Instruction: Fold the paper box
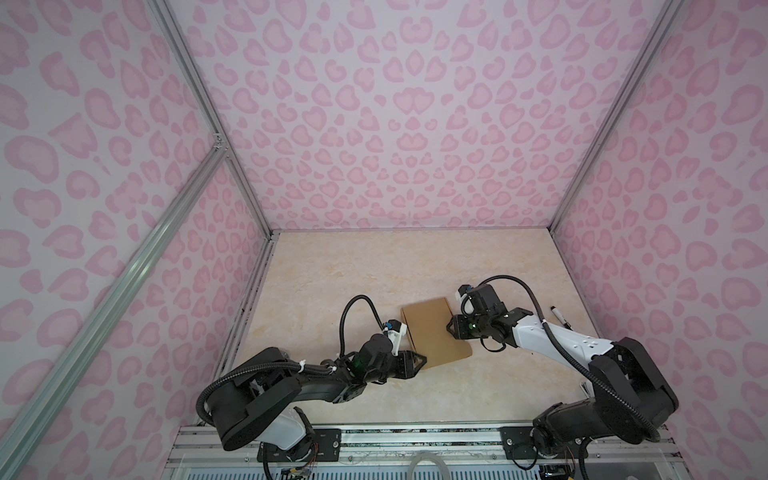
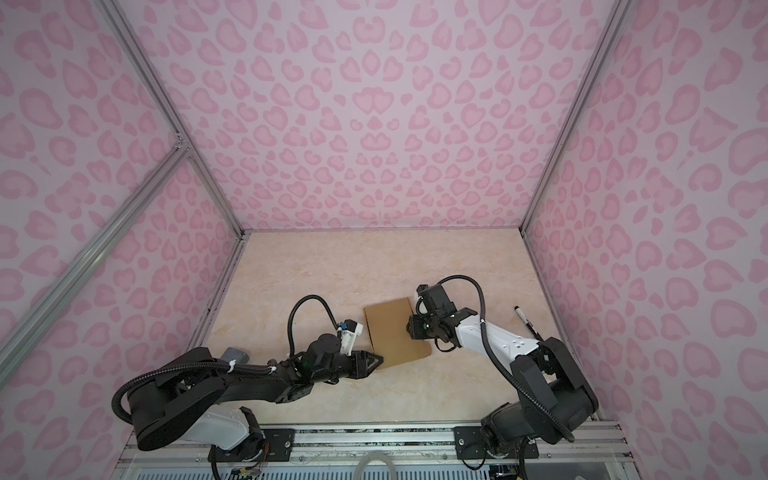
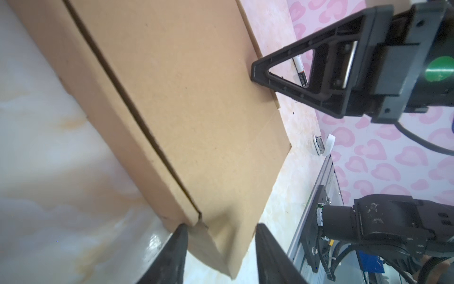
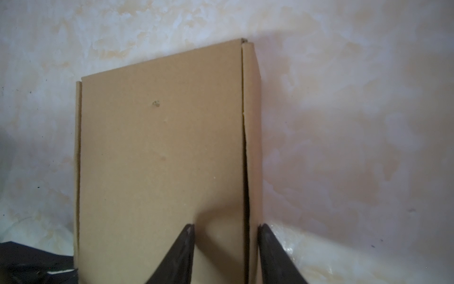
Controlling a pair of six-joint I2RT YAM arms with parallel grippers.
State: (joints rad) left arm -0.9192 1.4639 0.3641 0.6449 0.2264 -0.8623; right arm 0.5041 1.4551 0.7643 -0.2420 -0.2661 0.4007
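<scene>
paper box [image 1: 434,332] top down, front flap untucked, flat on table [image 1: 374,266] | left gripper [image 1: 425,360] jaws apart astride its near-left corner, grip unclear | right gripper [image 1: 449,326] jaws open astride right wall

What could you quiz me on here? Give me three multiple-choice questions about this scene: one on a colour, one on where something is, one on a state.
1. What colour is the paper box?
A) white B) blue C) brown
2. Where does the marker pen lie?
A) on top of the box B) on the table, right of the box and apart from it C) leaning against the back wall
3. What state is the box in?
A) a flat unfolded sheet B) a shallow carton with its top panel down C) crumpled into a ball

Answers: 1 C, plain brown cardboard in every view; 2 B, bare table shows between pen and box; 3 B, both wrist views show side walls under a flat top.
</scene>
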